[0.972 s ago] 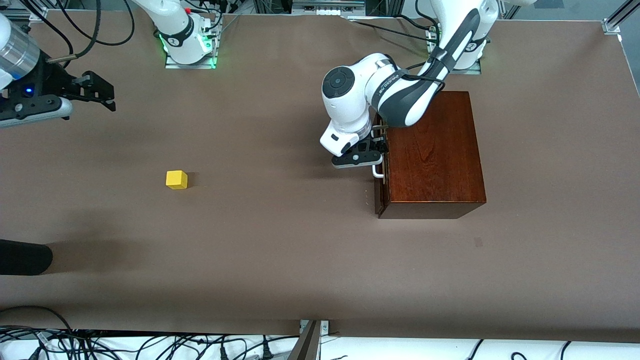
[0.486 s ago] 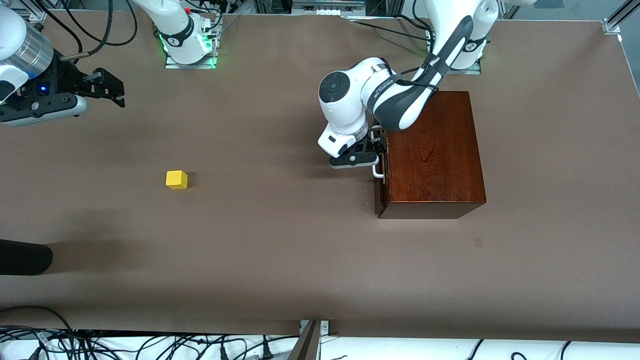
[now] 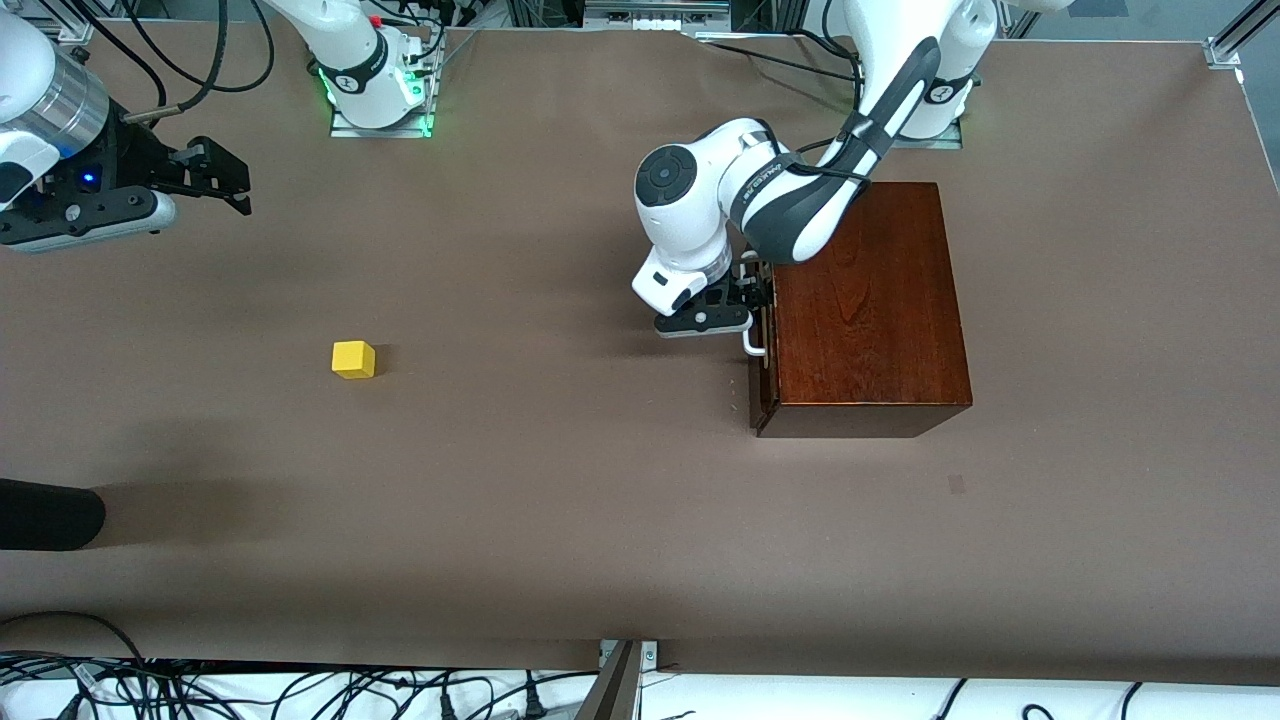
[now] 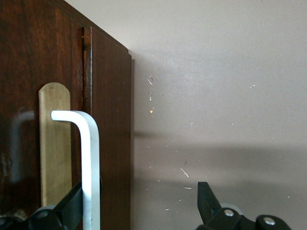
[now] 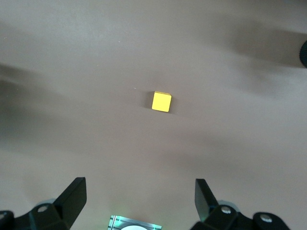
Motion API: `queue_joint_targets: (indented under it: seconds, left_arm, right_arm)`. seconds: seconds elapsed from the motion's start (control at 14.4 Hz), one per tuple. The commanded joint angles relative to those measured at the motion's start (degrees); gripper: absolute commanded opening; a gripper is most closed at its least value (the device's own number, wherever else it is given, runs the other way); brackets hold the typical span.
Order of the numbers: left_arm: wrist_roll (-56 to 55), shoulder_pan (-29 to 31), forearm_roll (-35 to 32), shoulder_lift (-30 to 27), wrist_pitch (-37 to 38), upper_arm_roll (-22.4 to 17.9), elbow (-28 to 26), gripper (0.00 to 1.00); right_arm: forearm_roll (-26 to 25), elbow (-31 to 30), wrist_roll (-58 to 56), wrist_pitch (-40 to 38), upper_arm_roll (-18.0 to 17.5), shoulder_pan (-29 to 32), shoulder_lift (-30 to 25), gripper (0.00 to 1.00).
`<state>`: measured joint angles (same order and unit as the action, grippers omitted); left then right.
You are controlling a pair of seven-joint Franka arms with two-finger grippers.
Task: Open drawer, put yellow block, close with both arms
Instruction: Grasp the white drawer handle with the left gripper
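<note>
The reddish-brown wooden box (image 3: 865, 300) stands toward the left arm's end of the table. Its drawer (image 3: 758, 395) looks pushed in, with the dark front (image 4: 29, 81) facing the right arm's end. My left gripper (image 3: 756, 290) is open at the white handle (image 3: 752, 345). In the left wrist view (image 4: 139, 206) the handle's bar (image 4: 90, 163) lies between the fingers, close against one finger (image 4: 71, 208). The yellow block (image 3: 353, 359) sits alone on the table toward the right arm's end. My right gripper (image 3: 232, 185) hangs open above the table, and its wrist view (image 5: 139, 199) shows the block (image 5: 161, 101) ahead of the fingers.
A black rounded object (image 3: 45, 513) pokes in at the right arm's end of the table, nearer to the front camera than the block. The right arm's base (image 3: 378, 90) glows green at the back edge. Cables (image 3: 300, 690) lie along the front edge.
The right gripper has moved slightly toward the middle. The left hand has come down slightly. The block has not moved.
</note>
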<state>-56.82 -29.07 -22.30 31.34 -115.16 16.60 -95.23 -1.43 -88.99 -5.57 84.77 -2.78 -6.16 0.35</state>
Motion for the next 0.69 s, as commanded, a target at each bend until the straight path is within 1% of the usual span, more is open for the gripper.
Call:
queue_joint_targets:
  seconds: [0.0,0.28,0.62]
  left_arm:
    - [0.0,-1.0,-1.3,0.9,-1.0,-0.3,0.8,1.00]
    - [0.4,-0.9,-1.8,0.9,-2.3,-1.4,-0.7,1.00]
    - [-0.3,-1.0,-0.9,0.9,-2.3,-1.4,-0.6,1.00]
  right_arm:
    - [-0.9,1.1,0.8,-0.8,0.1,-0.1,-0.1,1.00]
    - [-0.9,1.2,5.2,-0.9,0.1,-0.1,0.0,1.00]
    - [-0.6,1.2,5.7,-1.0,0.0,-0.1,-0.1,1.00]
